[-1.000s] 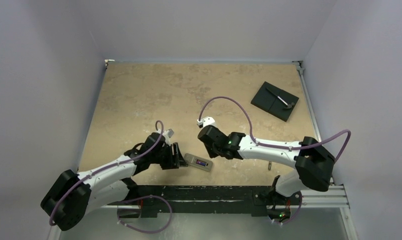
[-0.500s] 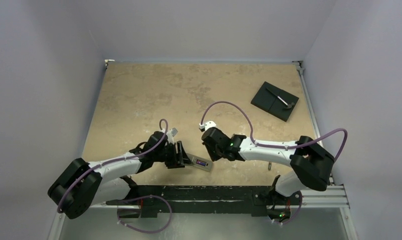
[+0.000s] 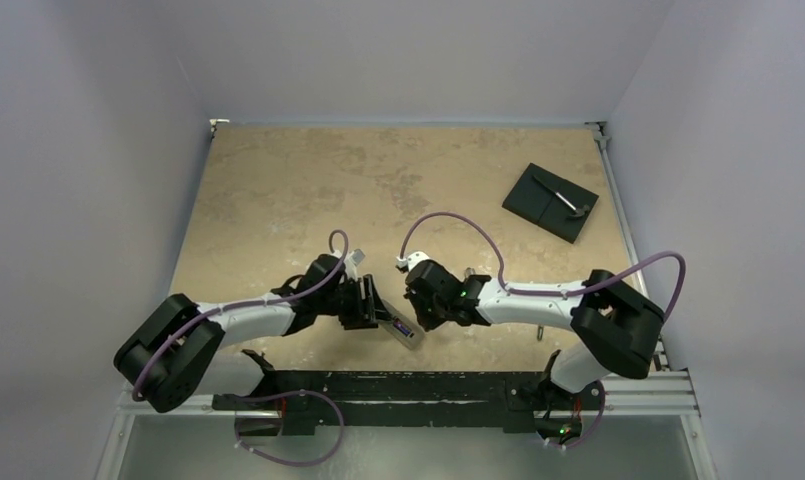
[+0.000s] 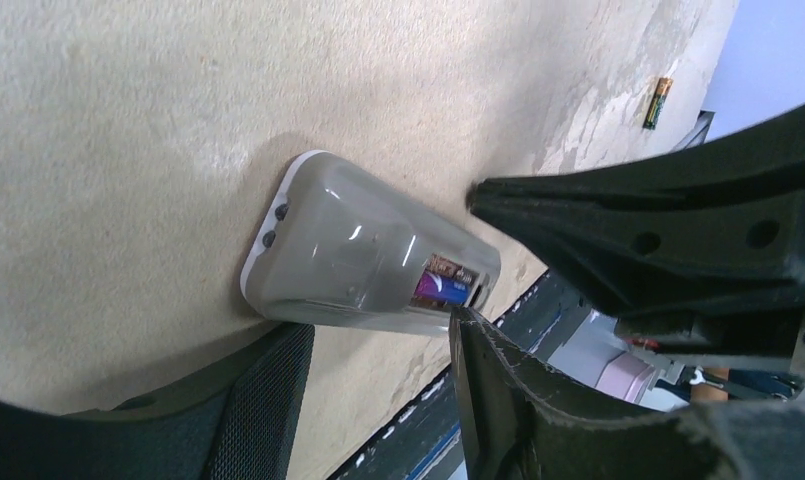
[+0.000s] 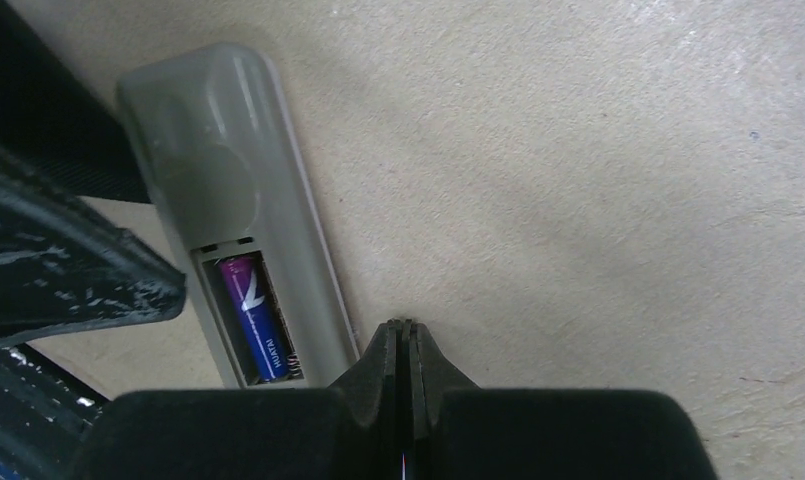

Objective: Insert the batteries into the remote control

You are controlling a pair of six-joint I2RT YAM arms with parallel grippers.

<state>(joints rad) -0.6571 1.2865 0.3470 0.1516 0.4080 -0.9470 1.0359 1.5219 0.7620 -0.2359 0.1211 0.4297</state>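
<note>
The remote control lies grey back up near the table's front edge, its battery bay uncovered. One purple battery sits in the bay. A second battery lies loose on the table to the right. My left gripper is open, its fingertips against the remote's near long side, not around it. My right gripper is shut on nothing, its tips on the table just beside the remote's edge at the bay end.
A black square plate with a small tool on it lies at the back right. The black front rail runs just below the remote. The left gripper's dark finger shows beside the remote in the right wrist view.
The left gripper slid right up to the remote, which has turned to a steeper angle. The right gripper stayed shut and dropped down to the remote's bay end.
</note>
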